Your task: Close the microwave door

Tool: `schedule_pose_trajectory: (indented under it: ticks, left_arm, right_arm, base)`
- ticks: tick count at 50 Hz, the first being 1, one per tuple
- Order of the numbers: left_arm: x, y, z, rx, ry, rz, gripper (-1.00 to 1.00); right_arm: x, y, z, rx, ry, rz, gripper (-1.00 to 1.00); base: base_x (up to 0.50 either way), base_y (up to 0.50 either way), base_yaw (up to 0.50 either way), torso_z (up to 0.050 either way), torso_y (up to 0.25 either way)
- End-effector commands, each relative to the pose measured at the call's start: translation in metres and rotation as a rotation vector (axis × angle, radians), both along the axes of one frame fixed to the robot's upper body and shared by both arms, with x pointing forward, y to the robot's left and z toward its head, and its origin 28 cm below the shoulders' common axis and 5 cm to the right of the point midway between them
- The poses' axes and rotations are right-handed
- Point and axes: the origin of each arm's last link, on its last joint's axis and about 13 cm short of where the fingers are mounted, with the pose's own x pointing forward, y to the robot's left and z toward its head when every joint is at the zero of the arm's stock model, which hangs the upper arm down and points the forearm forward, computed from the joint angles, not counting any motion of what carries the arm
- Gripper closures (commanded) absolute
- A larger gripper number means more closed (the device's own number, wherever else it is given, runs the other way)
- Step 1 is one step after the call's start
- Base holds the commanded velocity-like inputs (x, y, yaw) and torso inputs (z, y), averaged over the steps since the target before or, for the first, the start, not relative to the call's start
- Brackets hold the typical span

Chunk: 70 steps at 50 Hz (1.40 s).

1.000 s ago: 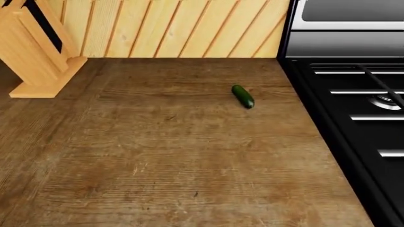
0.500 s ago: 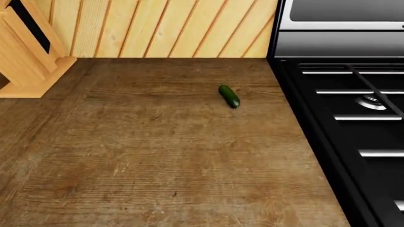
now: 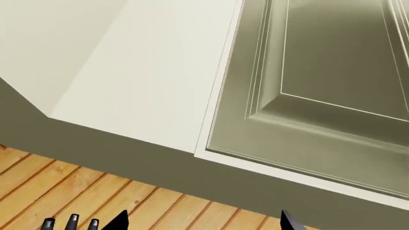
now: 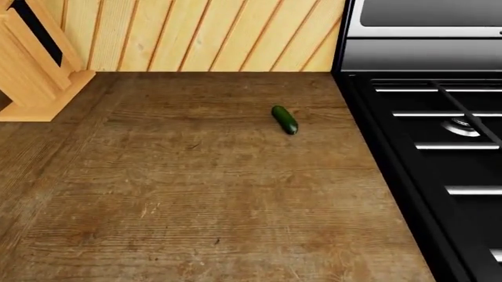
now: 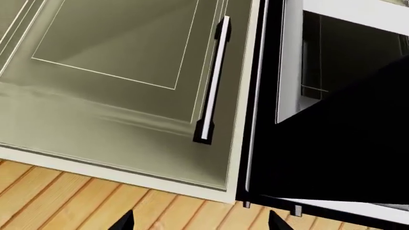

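Black microwave door stands open; left gripper and right gripper spread, empty

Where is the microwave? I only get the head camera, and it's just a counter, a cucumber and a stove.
Observer: The right wrist view shows it. The microwave sits beside a grey-green cabinet door, and its black door stands open.
Operator: Is my right hand touching that door?
Observer: No. The right gripper is apart from it, fingertips spread, holding nothing.
Operator: What about my other hand?
Observer: The left gripper is open too. It faces a cabinet panel, and no microwave shows in that view.
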Motion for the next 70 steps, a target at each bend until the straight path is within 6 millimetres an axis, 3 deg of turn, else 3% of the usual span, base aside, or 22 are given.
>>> schedule_pose_trajectory:
  ticks: [1,27,58,70]
  left_arm:
    - [0.000,0.000,0.000,0.000,-0.001,0.002,-1.00]
    - [0.004,0.001,-0.001,-0.004,0.007,0.000,-1.00]
    - [-0.003,0.000,0.001,-0.003,0.008,-0.001,-1.00]
    - [-0.001,0.001,0.001,-0.004,0.009,-0.001,-1.00]
  right_arm:
    - [0.008,0.013,0.001,-0.010,0.017,0.046,-1.00]
    - [0.050,0.032,0.053,-0.036,-0.005,0.051,-1.00]
    - [0.058,0.027,0.101,-0.050,-0.063,-0.027,-1.00]
    - [0.070,0.023,0.106,-0.035,-0.048,-0.052,-1.00]
  base:
    - [0.00,0.00,0.00,0.000,0.000]
    - [0.00,0.00,0.00,0.000,0.000]
    - [0.00,0.00,0.00,0.000,0.000]
    - [0.00,0.00,0.00,0.000,0.000]
